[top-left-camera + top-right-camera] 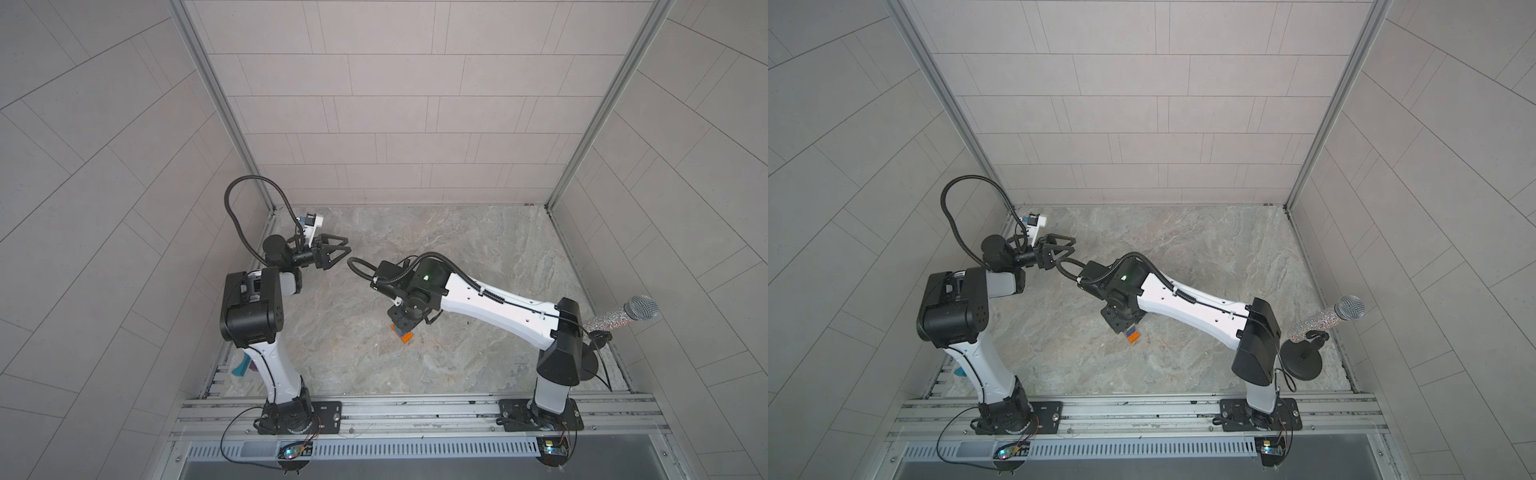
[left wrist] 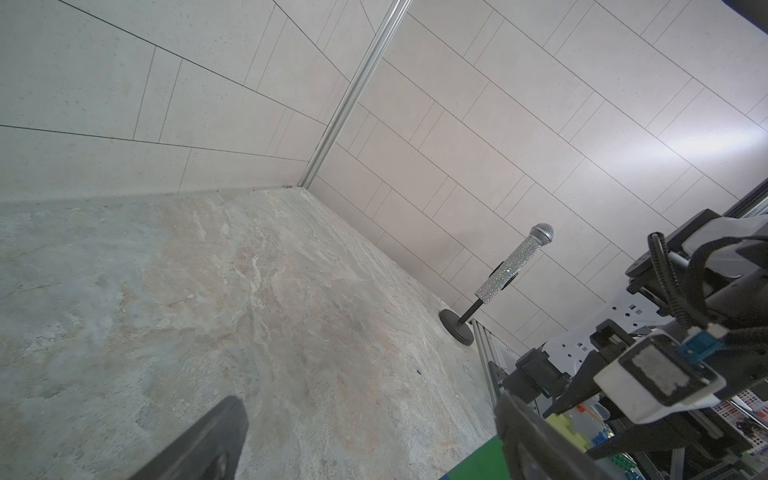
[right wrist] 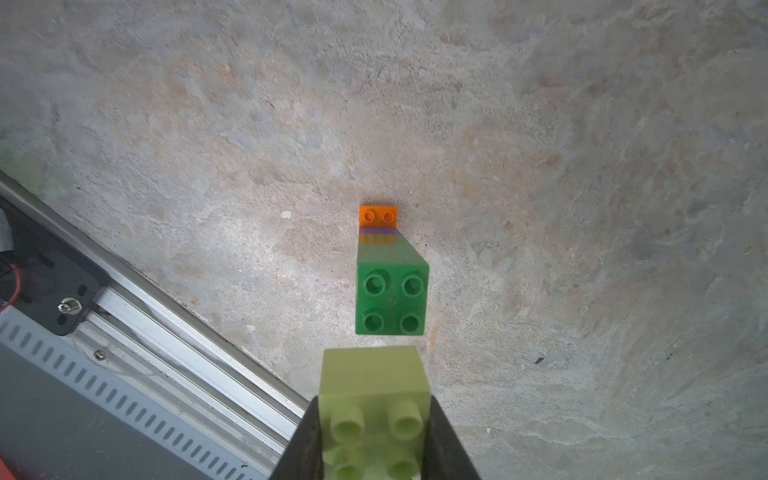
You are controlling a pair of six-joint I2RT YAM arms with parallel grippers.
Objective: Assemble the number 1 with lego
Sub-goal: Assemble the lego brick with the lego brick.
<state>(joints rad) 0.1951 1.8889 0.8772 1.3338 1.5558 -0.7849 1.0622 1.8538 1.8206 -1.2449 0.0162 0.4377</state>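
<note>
**Top views:** one left end effector (image 1: 337,251), jaws apart, empty. One right end effector (image 1: 401,323), jaws hidden under its wrist. One unfinished number 1 (image 1: 405,336) upright on the table (image 1: 457,249), mostly hidden. One microphone (image 1: 623,318).
**Left wrist:** two fingers (image 2: 208,440), cut off; coloured shapes behind one, unclear.
**Right wrist:** one lime brick (image 3: 374,386) clamped in the right end effector, apart from the stack's four-stud green top.
</note>
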